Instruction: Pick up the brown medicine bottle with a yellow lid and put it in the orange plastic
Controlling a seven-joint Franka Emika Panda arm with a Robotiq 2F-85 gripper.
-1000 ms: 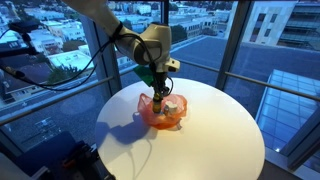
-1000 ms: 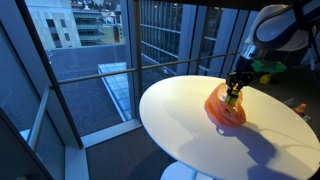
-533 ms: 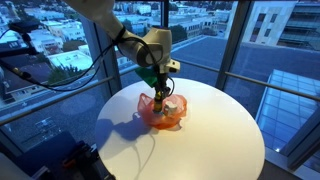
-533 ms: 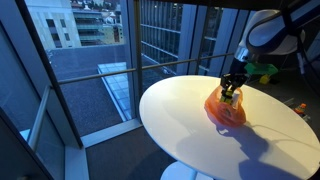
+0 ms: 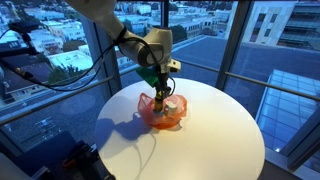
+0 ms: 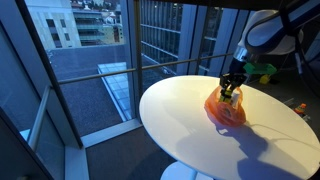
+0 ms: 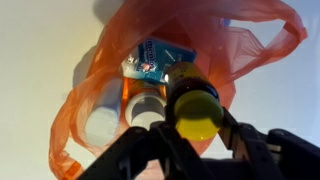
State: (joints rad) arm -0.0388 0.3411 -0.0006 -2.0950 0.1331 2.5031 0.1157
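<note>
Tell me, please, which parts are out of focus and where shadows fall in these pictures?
Wrist view: the bottle and orange plastic look fairly sharp; the dark pincer close to the lens is blurred. In both exterior views: soft window daylight, and a grey shadow of the arm falls on the white table.

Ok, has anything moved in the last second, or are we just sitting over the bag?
Barely. The arm shifted slightly sideways early in that second, then stopped. The gripper stays over the orange plastic bag, apparently still holding the brown medicine bottle; nothing was let go. The bag has not moved.
</note>
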